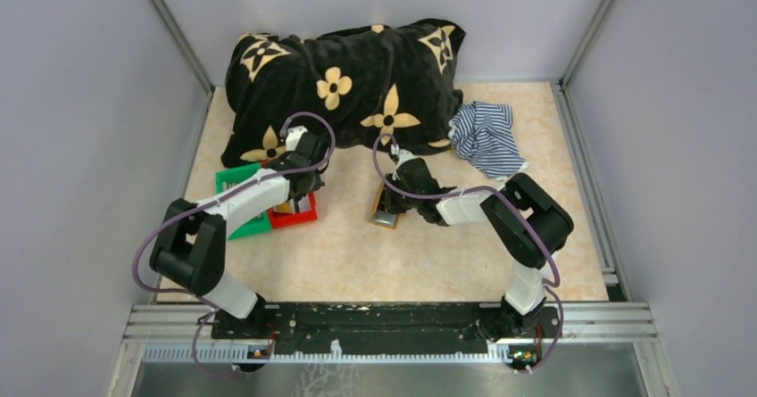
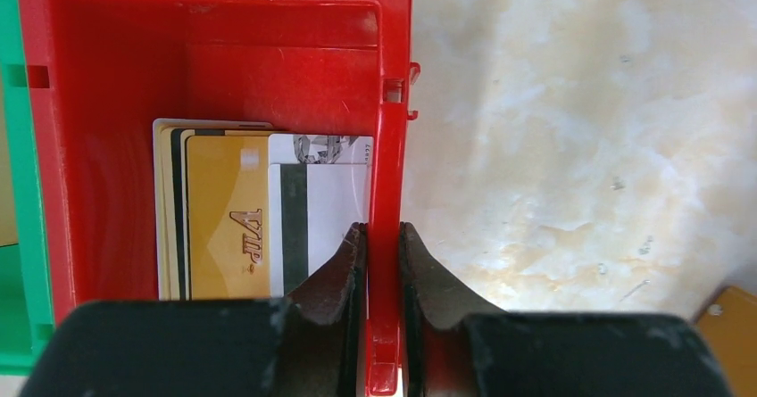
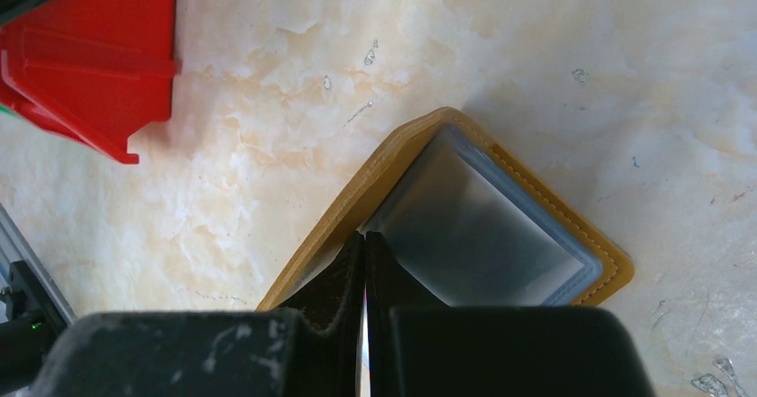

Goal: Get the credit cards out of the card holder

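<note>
Cards (image 2: 259, 210) lie stacked flat inside the red bin (image 2: 214, 22), a gold one and a white one on top. The left gripper (image 2: 382, 232) is clamped on the bin's right wall, one finger on each side. The tan card holder (image 3: 482, 210) lies open on the marbled table (image 3: 268, 103), well apart from the bin. The right gripper (image 3: 364, 236) has its jaws pressed together at the card holder's edge; whether they pinch a flap cannot be told.

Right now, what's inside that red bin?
A stack of credit cards: a gold VIP card, a white striped card beside it. Lower cards show only edges; the left gripper hides their near ends.
</note>
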Controlling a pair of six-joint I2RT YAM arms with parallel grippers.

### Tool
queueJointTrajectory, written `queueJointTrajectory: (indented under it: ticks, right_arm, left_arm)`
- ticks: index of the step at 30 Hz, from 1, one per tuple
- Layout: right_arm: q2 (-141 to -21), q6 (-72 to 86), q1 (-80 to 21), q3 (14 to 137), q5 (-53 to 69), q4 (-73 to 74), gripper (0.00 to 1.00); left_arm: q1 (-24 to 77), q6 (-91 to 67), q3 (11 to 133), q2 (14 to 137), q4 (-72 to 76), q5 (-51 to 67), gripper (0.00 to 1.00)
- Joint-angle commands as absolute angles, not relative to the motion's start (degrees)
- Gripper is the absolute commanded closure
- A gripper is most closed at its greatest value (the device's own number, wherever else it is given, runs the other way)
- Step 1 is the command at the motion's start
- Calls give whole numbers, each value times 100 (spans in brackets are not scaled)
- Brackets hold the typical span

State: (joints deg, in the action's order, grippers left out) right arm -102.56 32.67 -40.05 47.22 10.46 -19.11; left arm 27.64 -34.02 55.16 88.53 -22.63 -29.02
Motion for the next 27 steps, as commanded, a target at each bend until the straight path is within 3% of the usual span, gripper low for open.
queueJointTrajectory:
  ticks: [1,17,18,19,23,27]
  right_arm:
    - [-10425,3181,-3916,4545,866,-1819,100]
    - [-10449,3255,-3822,4379,879,-1993,100]
    - [-10457,3256,-3815,4377,871,-1995,100]
    - [-10467,3252,-3809,4377,870,-1999,100]
    - [-10530,3260,-3804,4402,917,-2008,100]
    - [-10586,3248,-3798,4403,961,-2047,100]
  left_arm:
    - [2933,-3329,5847,9200,-1815,-2202,100]
    - [3501,-3095,7092,10389,-1666,-1801,100]
    - [3506,-3102,7085,10368,-1663,-1820,96]
    - [3507,-3117,7057,10321,-1662,-1855,81]
    - [3508,-3011,6893,10067,-1488,-2024,38]
    - [3507,-2950,6881,9881,-1445,-2135,24]
